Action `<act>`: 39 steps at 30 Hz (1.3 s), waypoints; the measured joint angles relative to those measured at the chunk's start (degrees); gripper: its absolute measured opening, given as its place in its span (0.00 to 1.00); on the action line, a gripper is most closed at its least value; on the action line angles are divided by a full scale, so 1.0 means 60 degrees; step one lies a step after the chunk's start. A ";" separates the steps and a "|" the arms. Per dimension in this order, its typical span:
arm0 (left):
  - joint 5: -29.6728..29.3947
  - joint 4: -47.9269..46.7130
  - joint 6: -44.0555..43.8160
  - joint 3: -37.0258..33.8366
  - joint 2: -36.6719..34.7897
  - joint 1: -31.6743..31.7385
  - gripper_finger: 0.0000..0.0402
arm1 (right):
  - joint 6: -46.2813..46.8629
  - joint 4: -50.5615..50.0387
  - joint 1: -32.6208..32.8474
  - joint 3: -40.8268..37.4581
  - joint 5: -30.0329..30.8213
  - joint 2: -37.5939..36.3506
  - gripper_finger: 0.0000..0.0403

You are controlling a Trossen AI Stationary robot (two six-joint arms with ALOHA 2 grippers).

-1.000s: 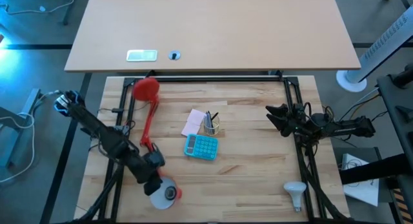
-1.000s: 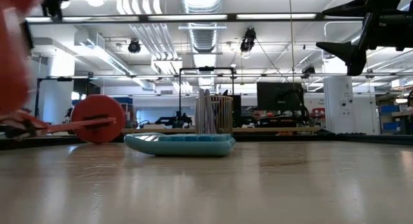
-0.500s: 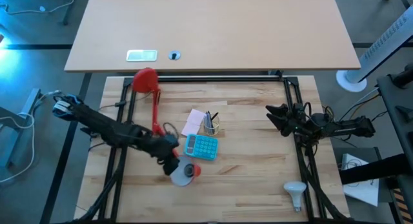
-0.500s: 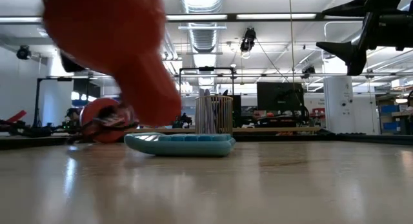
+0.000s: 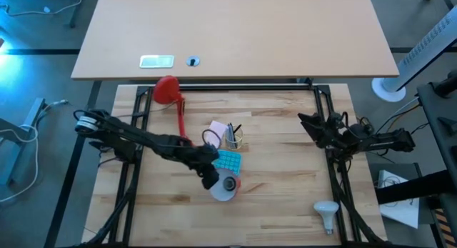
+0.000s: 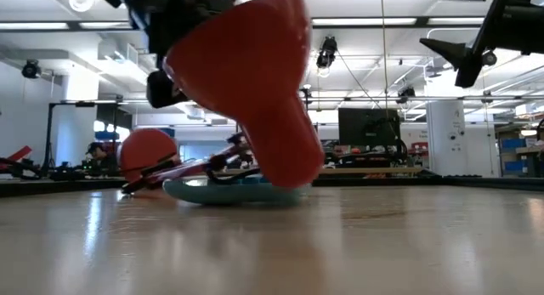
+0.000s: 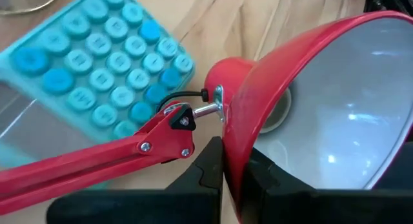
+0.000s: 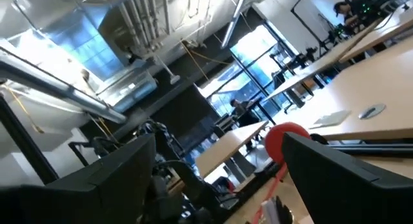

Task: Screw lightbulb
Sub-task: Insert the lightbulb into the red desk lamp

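Even bright overhead light, soft shadows on the table [image 5: 285, 205]. Low view: ceiling strip lights [image 6: 374, 21] glare, tabletop reflects them, red lamp shade [image 6: 255, 82] near the lens is blurry. Left wrist view slightly soft.

Layout, high view. Lamp shade [image 5: 226, 186] sits just below centre of frame, held at its rim by the left gripper [image 5: 212, 178], in the air just below the calculator [image 5: 227, 161]. Lamp arm [image 5: 181, 119] runs up-left from there to the lamp base [image 5: 167, 90] at upper left of the table [image 5: 285, 198]. Pen holder [image 5: 233, 137] lies just above the calculator, paper note [image 5: 213, 134] to its left. Lightbulb [image 5: 327, 214] lies at lower right. Right gripper [image 5: 305, 126] hovers at right of centre.
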 joint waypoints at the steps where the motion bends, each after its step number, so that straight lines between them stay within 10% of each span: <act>1: 0.0035 -0.0063 0.0000 0.0150 0.0188 0.0016 0.03 | 0.0378 0.0248 0.0000 0.0000 0.0000 0.0000 0.82; 22: -0.0325 -0.1083 0.0145 0.2045 0.1217 0.0514 0.27 | 0.1262 -0.0494 0.0000 0.0007 0.0860 0.0061 0.82; 39: -0.0546 -0.7698 0.0294 0.3969 -0.0591 -0.0308 0.44 | -0.0443 -0.2994 -0.0001 0.1386 0.1115 0.2534 0.82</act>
